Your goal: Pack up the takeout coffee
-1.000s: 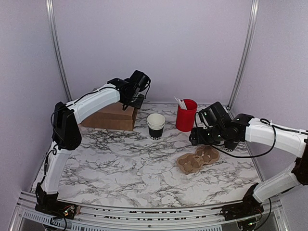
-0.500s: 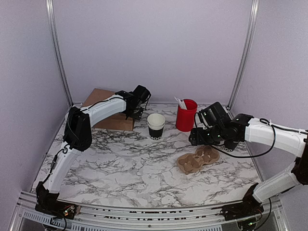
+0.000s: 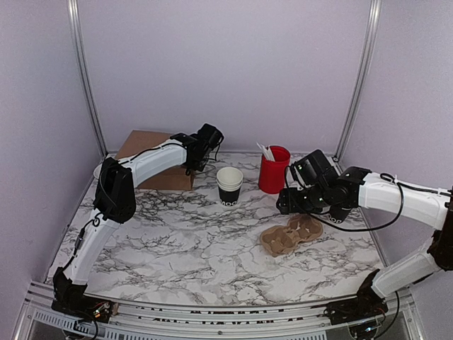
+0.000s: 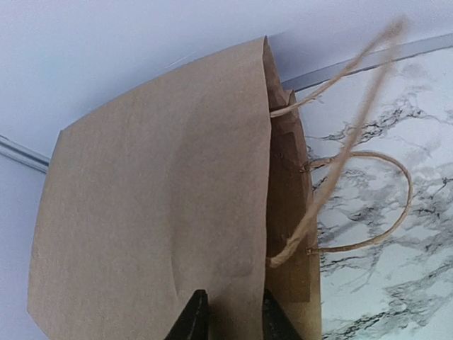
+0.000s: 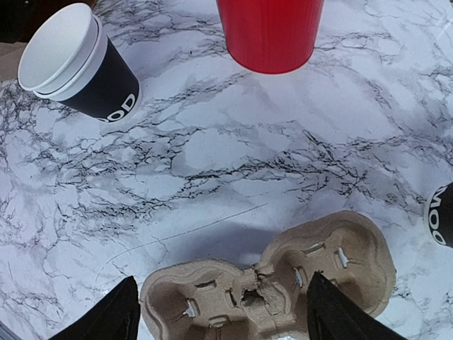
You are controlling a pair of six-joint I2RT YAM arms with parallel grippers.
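A brown paper bag (image 3: 145,152) with twine handles lies on its side at the back left. My left gripper (image 3: 192,164) is at its mouth end. In the left wrist view the jaws (image 4: 232,312) stand narrow with the bag's upper panel (image 4: 156,198) between the fingertips; a real pinch cannot be made out. My right gripper (image 3: 287,202) hangs open over a pulp cup carrier (image 3: 290,235), its right finger above the carrier (image 5: 269,283). A black cup with white lettering, seemingly the takeout coffee (image 5: 442,216), just shows at the right wrist view's right edge, its lid out of frame.
A stack of lidless black cups with white rims (image 3: 229,185) stands mid-table, also in the right wrist view (image 5: 74,64). A red cup of utensils (image 3: 274,168) stands just right of it. Walls and metal posts close in the back and sides.
The left arm came down and the bag still lies flat. The left jaws narrowed onto the bag's edge. The right arm has not moved.
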